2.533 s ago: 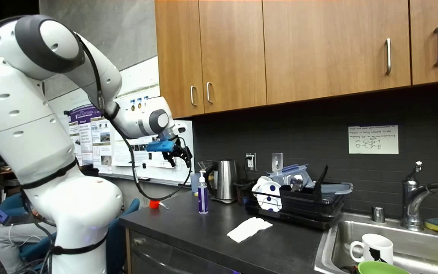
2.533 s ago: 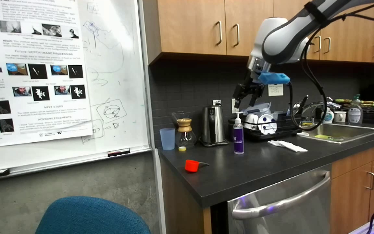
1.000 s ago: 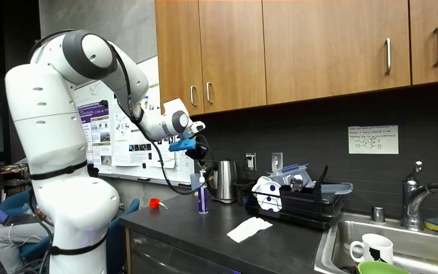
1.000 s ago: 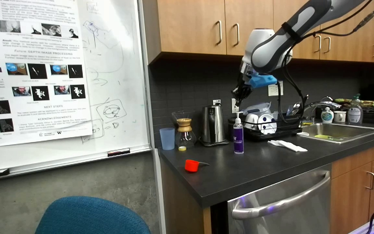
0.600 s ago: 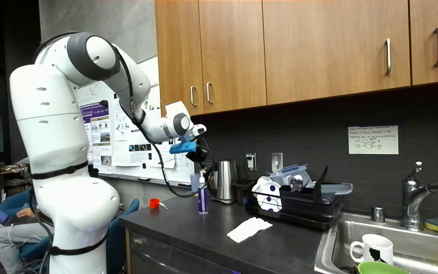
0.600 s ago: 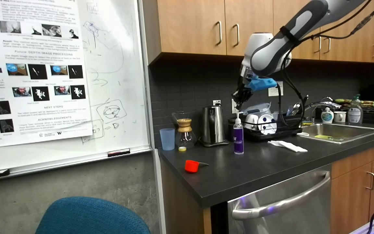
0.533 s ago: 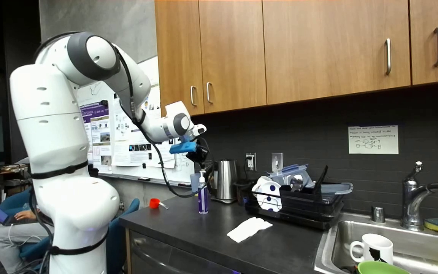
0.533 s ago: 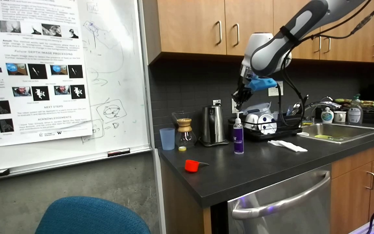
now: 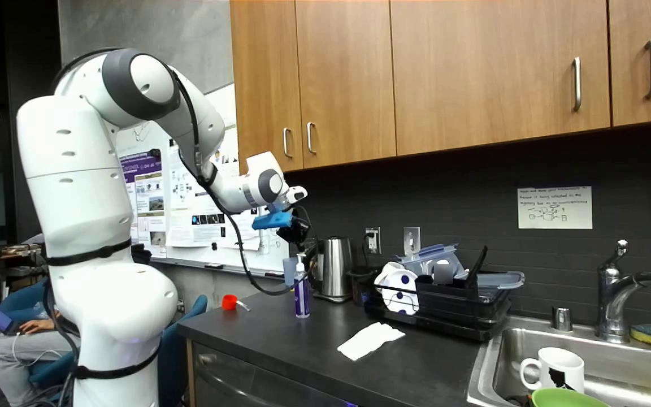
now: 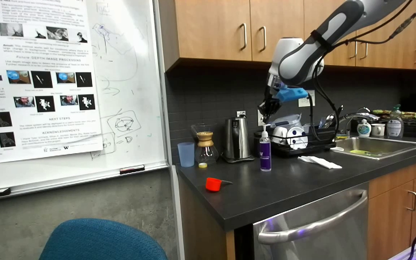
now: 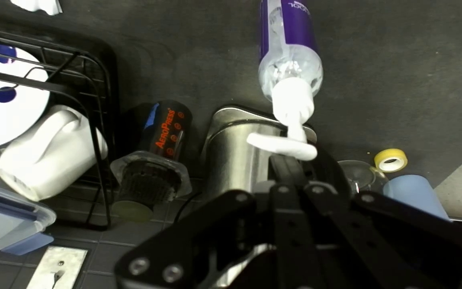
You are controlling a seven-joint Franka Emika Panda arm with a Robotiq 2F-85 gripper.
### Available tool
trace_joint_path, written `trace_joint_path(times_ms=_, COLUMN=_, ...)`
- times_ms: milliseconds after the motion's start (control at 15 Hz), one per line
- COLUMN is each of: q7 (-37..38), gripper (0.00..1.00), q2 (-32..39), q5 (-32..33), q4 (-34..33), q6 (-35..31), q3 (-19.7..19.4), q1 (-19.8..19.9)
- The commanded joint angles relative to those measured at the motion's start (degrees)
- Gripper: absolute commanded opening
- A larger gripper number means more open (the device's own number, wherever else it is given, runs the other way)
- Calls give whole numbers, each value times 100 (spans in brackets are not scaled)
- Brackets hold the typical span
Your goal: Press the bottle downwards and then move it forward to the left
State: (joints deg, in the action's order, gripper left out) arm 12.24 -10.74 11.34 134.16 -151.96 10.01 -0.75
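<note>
The bottle (image 10: 265, 155) is slim, with a purple label and a white pump top. It stands upright on the dark counter in both exterior views, its pump stem raised. In the wrist view the bottle (image 11: 295, 28) runs down from the top edge, its white pump head (image 11: 281, 145) right at my fingertips. My gripper (image 11: 288, 165) is shut with nothing between its fingers and points down at the pump head. In an exterior view the gripper (image 10: 265, 117) sits directly over the pump; whether the tips touch it I cannot tell.
Behind the bottle stands a steel kettle (image 10: 237, 139). A black dish rack (image 9: 438, 308) is beside it, and a white paper towel (image 9: 369, 341) lies in front. Toward the counter's end are a red measuring cup (image 10: 213, 184), a blue cup (image 10: 186, 154) and a yellow tape roll (image 11: 390, 160).
From 2.5 seconds ago, my gripper has gone from open to shut and moved over the bottle's pump. Over the last second it has sunk slightly. The bottle has stayed in place.
</note>
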Motion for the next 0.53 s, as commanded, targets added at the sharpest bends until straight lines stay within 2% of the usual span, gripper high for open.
trace_joint_path(times_ms=0, q7=82, gripper=0, q2=25, q5=1, q4=-72, q6=129, q3=-42, q1=-68)
trace_joint_path(times_ms=467, q7=102, gripper=0, q2=64, q5=-5, q4=-47, q6=163, q3=-36, q1=-94)
